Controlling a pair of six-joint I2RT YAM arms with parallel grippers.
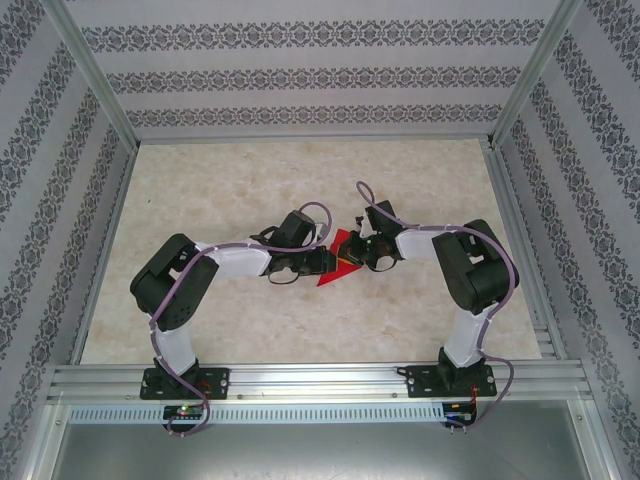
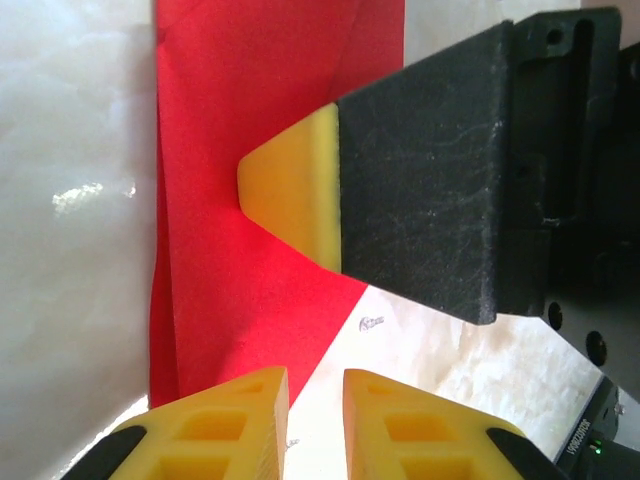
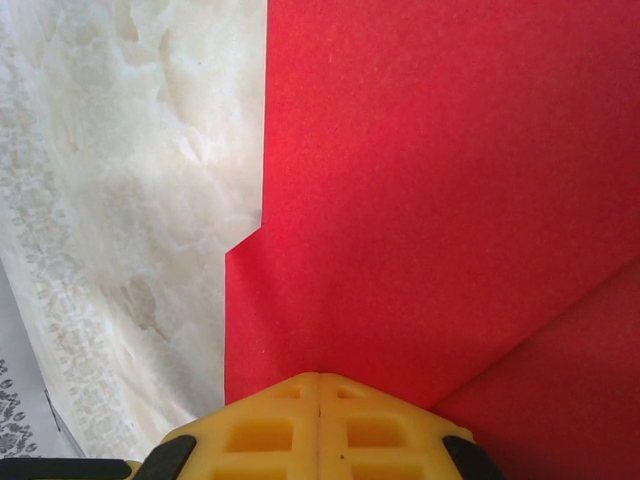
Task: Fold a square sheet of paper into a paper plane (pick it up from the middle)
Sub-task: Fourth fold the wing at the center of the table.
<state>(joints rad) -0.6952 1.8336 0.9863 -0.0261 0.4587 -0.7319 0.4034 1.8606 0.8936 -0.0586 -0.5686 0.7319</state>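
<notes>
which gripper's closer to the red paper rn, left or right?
Right, narrowly. The right gripper has its shut tips over the middle of the red paper, apparently touching it. The left gripper, tips slightly apart, sits at the paper's edge, one finger overlapping it.

This is a robot test cell in a lab: a marble-patterned counter [image 1: 250,190] is boxed in by an aluminium frame [image 1: 98,80] whose panels [image 1: 300,70] wear striped damask wallpaper. Two black-and-white arms, the left arm [image 1: 175,285] and the right arm [image 1: 470,270], are bolted to a slotted rail [image 1: 320,378] at the near edge, purple cables [image 1: 513,285] looped along them.
</notes>
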